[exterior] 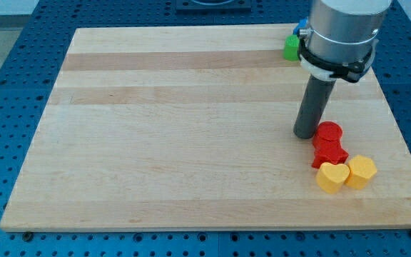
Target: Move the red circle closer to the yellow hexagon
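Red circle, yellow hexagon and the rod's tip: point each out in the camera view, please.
Red circle block (328, 132), camera view, on its flat top face.
Yellow hexagon block (362, 170), camera view, on its top face.
My tip (305, 134), camera view, the rod's very end, just left of the red circle.

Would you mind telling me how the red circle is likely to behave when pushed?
The red circle looks squat and flat-bottomed, so it should slide, not tip. My tip sits at its left. The red block touches it below, so both may move together.
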You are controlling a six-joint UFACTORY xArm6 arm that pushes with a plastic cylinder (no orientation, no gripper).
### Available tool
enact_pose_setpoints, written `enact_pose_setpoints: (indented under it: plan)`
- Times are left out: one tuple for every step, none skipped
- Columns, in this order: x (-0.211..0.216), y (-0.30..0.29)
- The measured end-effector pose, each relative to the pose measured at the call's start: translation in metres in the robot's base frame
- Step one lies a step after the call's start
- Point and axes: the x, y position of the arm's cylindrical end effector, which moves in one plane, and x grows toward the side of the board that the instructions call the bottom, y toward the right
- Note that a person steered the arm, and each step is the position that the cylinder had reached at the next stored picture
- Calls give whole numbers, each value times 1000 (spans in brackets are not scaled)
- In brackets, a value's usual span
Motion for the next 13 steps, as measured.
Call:
enact_pose_setpoints:
  plan:
    - [0, 0]
    - [0, 3]
    - [-6, 3]
    - [-18, 3]
    - [-18, 15]
    - [-12, 30]
    - [0, 33]
    - [8, 33]
    - [10, 33]
    - [9, 33]
    - [8, 33]
    - [8, 33]
    - [8, 33]
